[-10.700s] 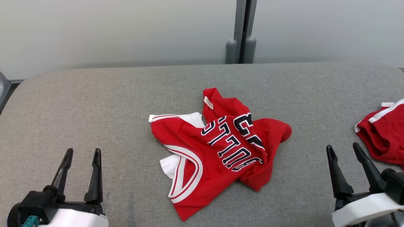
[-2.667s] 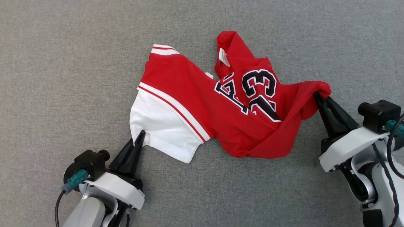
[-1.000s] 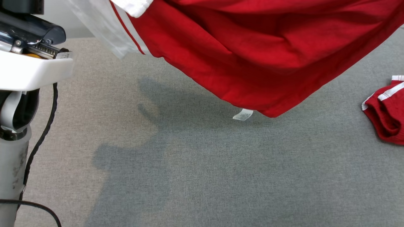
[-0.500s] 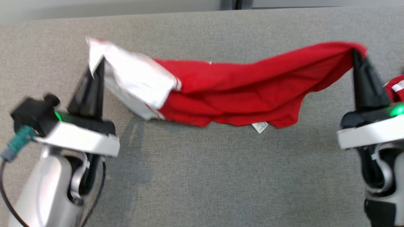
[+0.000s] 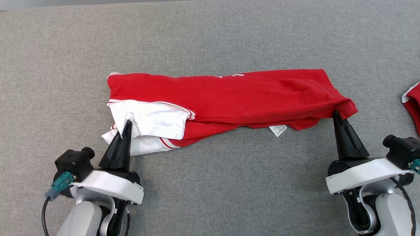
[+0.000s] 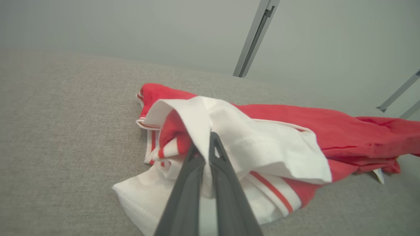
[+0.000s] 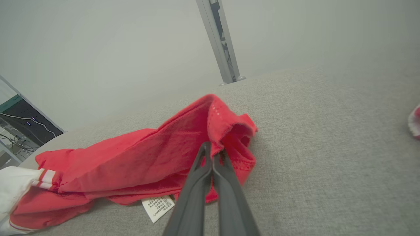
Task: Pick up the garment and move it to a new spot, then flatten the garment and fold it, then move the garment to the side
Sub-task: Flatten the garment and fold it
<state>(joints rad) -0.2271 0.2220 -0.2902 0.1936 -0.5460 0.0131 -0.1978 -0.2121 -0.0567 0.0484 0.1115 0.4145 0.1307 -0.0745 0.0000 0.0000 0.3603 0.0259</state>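
Left tool (image 5: 127,124): both dark fingers are pressed together, clamped on a fold of the white sleeve (image 5: 154,118) of a red knit garment with red-and-white striped trim (image 5: 229,95). In the left wrist view the pinched white cloth rises in a small peak to the fingertips. The rest of the sleeve lies bunched on the grey woven-fabric surface (image 5: 210,183).

Right tool (image 5: 336,113): fingers closed, gripping the opposite end of the garment at a red hem corner, which peaks up slightly at the fingertips.

Garment position: laid out as a long, narrow band across the middle of the surface, running left to right roughly parallel to the far edge and well short of it. It is doubled over lengthwise, with creases along its near side. The white sleeve end is toward the left, the red end toward the right. A small white printed care label (image 5: 278,129) protrudes from the near side of the band, flat on the surface, nearer the right tool.

Other items: a second red garment with white trim (image 5: 412,100) lies toward the right side of the surface, apart from the first. A grey metal post (image 7: 218,39) stands beyond the far edge.
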